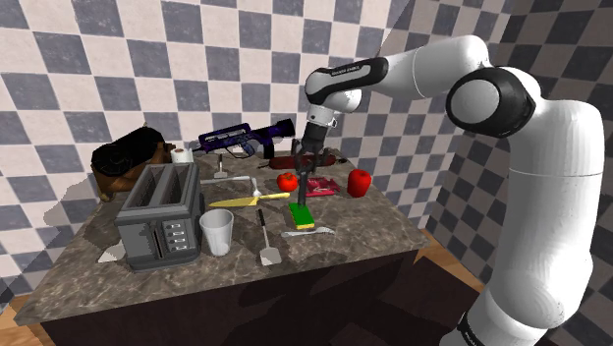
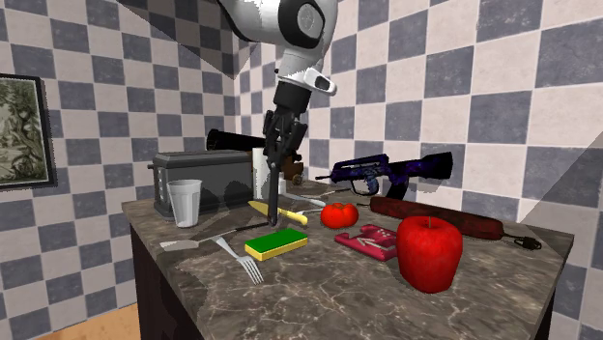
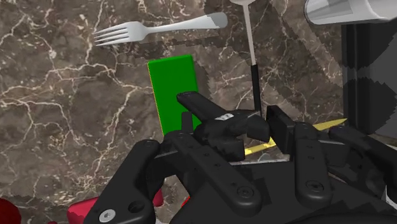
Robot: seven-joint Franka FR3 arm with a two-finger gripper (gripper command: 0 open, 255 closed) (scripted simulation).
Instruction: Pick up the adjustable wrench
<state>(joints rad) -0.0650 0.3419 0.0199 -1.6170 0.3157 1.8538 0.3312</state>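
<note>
Above the marble counter [image 2: 387, 299] my tool [image 2: 278, 156] grips the dark adjustable wrench [image 2: 275, 198] by its upper end; I judge it stiff, heavy, slippery.

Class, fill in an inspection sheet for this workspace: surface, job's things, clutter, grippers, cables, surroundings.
Surface: dark marbled tabletop, crowded.
Job's things: dark adjustable wrench, hanging upright from the gripper above the sponge.
Clutter: toaster, white cup, fork, the green-and-yellow sponge, red apple, tomato, toy rifle.
Grippers: black, shut on the adjustable wrench, over the middle of the tabletop.
Cables: what looks like a short dark lead at the end of a long dark-red object.
Surroundings: checkered walls; framed picture.
</note>
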